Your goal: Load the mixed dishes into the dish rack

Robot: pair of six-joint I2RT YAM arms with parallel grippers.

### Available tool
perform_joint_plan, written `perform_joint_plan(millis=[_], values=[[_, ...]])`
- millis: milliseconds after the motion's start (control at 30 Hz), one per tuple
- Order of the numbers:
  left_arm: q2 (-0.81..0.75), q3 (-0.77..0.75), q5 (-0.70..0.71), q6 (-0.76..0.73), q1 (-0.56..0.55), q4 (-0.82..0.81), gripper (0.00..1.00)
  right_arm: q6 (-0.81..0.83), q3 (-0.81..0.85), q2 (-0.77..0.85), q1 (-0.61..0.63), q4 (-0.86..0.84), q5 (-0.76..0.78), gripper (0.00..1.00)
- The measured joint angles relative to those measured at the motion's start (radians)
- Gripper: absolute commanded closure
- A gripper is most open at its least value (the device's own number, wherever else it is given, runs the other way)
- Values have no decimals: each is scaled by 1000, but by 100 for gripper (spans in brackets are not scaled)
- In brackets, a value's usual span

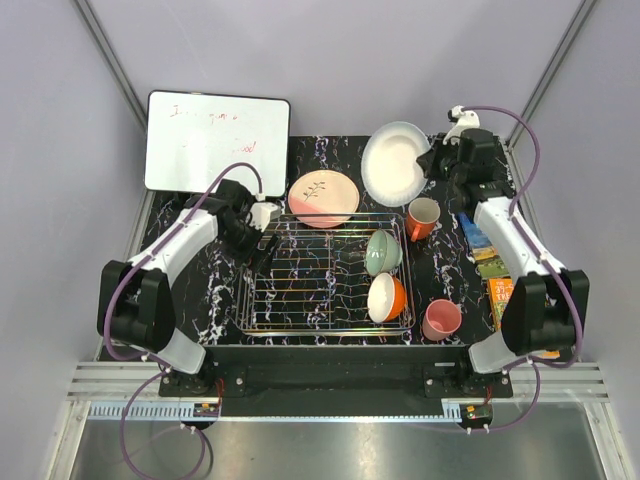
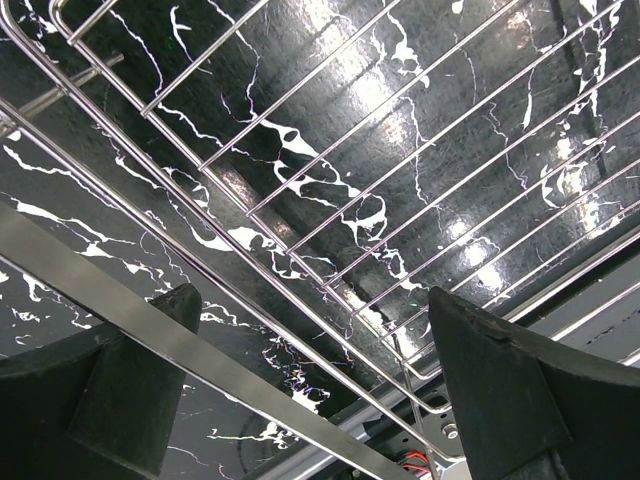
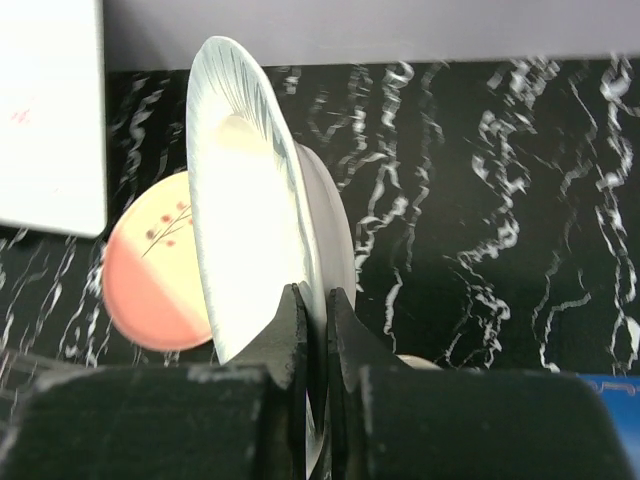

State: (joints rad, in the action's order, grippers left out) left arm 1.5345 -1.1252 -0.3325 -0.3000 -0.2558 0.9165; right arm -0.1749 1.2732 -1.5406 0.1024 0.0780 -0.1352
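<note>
Black marbled tabletop (image 1: 330, 150) lay beneath. Jaws of the right gripper (image 3: 318, 300) pinched the rim of the white plate (image 3: 250, 210), holding it on edge beyond the far right corner of the dish rack (image 1: 300, 280); the left gripper (image 2: 312, 300) gaped, seemingly just above the rack's left wires.

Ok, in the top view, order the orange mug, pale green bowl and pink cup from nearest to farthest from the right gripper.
1. orange mug, right of the dish rack.
2. pale green bowl, inside the rack's right end.
3. pink cup, near edge, right of the rack.
</note>
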Motion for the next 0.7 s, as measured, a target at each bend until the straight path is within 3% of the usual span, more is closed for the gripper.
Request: perform_joint_plan(millis=[367,567,700], values=[[27,27,6,0,0,-32,1,349,-225,282,57,-227,-237,100],[30,33,9,0,0,-41,1,561,-238,305,116,-204,-364,100],[33,33,10,0,0,-47,1,700,-210,294,144,-80,-401,100]])
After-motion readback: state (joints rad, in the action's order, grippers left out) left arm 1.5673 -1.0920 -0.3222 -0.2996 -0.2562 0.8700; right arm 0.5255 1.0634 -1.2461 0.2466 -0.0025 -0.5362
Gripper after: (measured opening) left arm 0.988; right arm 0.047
